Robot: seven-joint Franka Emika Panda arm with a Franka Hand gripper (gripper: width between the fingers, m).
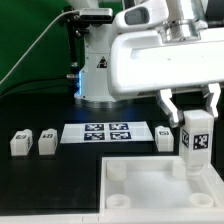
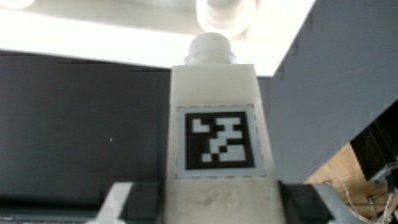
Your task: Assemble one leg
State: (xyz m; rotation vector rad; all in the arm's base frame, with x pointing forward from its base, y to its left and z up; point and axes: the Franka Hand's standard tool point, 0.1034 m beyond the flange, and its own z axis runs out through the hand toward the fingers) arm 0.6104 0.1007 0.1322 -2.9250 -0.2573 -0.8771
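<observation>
My gripper (image 1: pixel 189 102) is shut on a white leg (image 1: pixel 196 140) with a black-and-white tag, held upright over the far right corner of the large white tray (image 1: pixel 135 190). The leg's lower end is at or just above the tray's corner; whether it sits in a socket is hidden. In the wrist view the leg (image 2: pixel 219 130) fills the middle, its rounded peg end pointing away, with my fingers (image 2: pixel 134 205) pressed on both its sides. Three more legs lie on the black table: two at the exterior view's left (image 1: pixel 20 142) (image 1: pixel 47 141), one by the held leg (image 1: pixel 165 137).
The marker board (image 1: pixel 108 132) lies flat on the table behind the tray. The robot's white base (image 1: pixel 100 65) stands behind it. A round socket (image 1: pixel 117 173) shows at the tray's far left corner.
</observation>
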